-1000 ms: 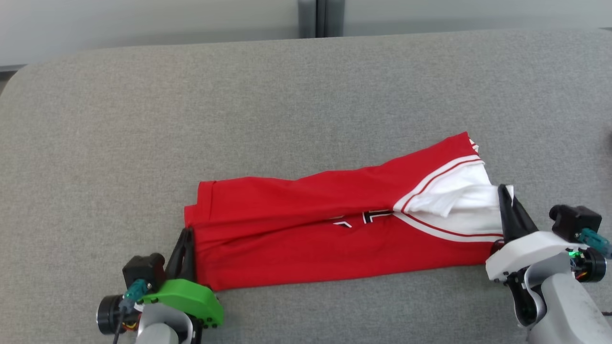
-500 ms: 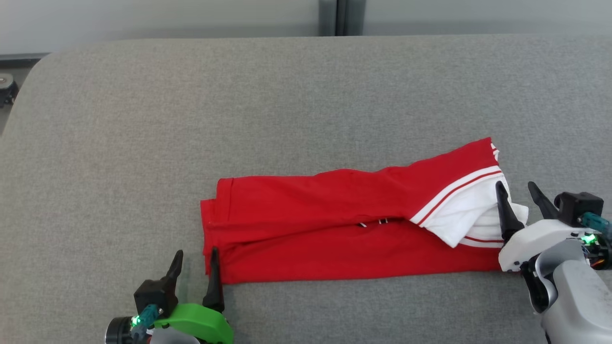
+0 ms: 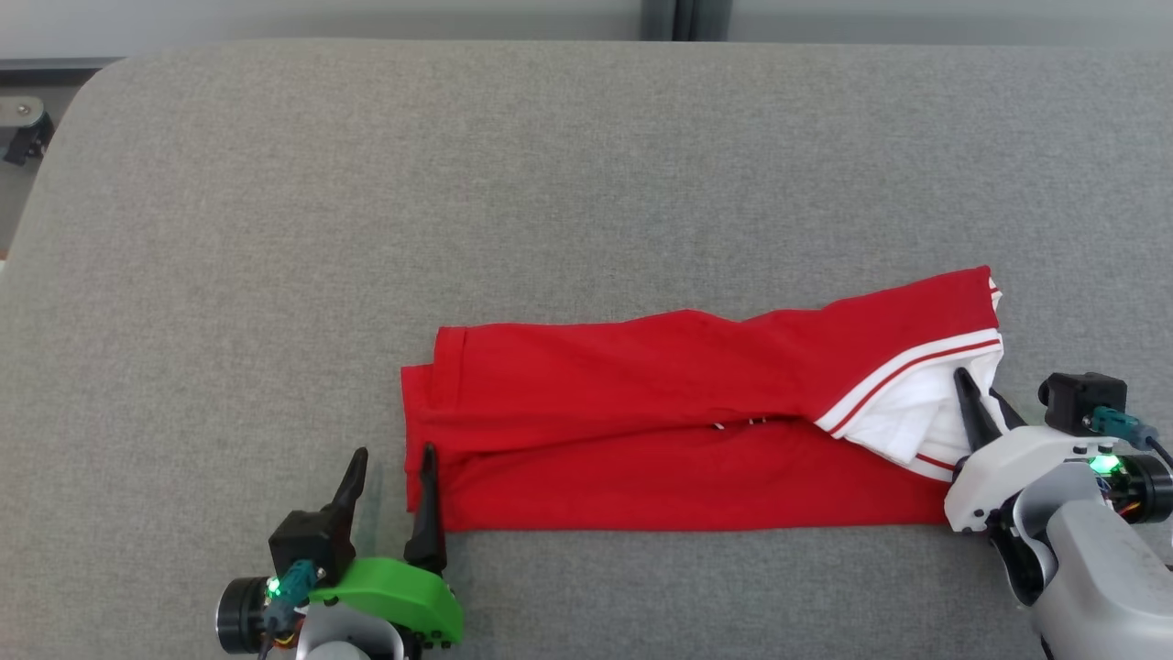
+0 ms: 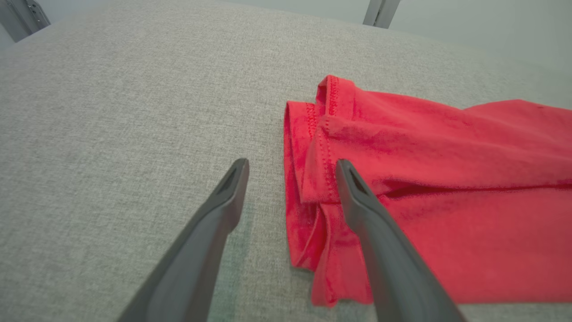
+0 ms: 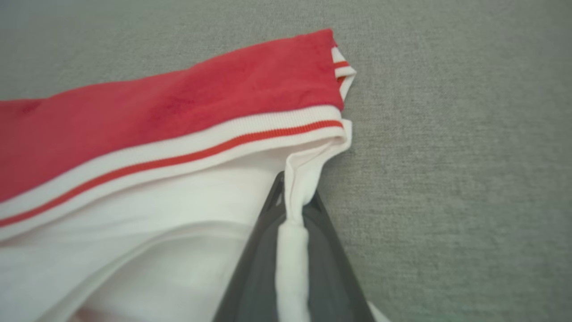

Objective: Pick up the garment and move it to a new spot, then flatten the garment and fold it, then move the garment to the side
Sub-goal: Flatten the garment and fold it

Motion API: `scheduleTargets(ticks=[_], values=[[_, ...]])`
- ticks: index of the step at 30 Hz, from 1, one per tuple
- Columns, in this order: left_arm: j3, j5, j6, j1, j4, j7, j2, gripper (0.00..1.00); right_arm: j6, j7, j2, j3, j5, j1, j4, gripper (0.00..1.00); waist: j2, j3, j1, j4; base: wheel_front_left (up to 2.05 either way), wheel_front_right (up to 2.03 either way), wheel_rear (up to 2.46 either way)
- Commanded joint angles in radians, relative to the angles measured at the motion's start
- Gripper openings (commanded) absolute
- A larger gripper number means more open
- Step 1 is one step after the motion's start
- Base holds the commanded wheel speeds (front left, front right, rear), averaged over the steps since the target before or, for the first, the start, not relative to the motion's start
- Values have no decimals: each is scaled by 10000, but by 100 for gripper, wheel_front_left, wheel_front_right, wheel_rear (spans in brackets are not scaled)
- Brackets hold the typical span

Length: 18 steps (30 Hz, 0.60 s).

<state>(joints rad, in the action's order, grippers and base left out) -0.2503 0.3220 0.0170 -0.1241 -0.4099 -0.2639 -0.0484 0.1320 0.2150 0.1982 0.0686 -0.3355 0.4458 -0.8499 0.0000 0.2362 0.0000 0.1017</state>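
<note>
Head view: red jersey (image 3: 660, 431) lies lengthwise, left to right. Left gripper (image 3: 394, 449) gapes at its hem end, right gripper (image 3: 976, 385) pinches its white end.

A grey fabric-covered table (image 3: 275, 229) carries one red-and-white garment (image 3: 641, 412), folded lengthwise.

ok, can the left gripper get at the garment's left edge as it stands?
Probably yes. The left gripper is open and straddles the left edge of the garment: one finger is over it, the other over the grey surface. Nothing lies between.
</note>
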Motion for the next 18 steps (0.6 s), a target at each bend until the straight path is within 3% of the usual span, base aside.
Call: scheduleTargets(ticks=[1, 5, 10, 13, 18], values=[[51, 19, 7, -58, 6, -1, -55, 100, -38, -7, 180, -104, -19, -471, -486, 0, 0, -84, 0, -156, 0, 0, 0], [28, -27, -62, -71, -42, -1, -50, 100, -52, 465, 648, -1077, 366, -67, -82, 0, 0, -192, 0, -304, 0, 0, 0], [-142, 82, -141, 22, -134, -1, -52, 100, -24, 496, -47, -2206, 879, -525, 2159, 0, 0, -447, 0, -326, 0, 0, 0], [-268, 119, -135, 114, -234, -1, -50, 100, -23, 500, -635, -2086, 970, -945, 3351, 0, 0, -630, 0, -256, 0, 0, 0], [-418, 133, -120, 170, -298, -1, -52, 100, -21, 501, -1230, -690, 516, -1679, 4419, 0, 0, -866, 0, -55, 0, 0, 0]])
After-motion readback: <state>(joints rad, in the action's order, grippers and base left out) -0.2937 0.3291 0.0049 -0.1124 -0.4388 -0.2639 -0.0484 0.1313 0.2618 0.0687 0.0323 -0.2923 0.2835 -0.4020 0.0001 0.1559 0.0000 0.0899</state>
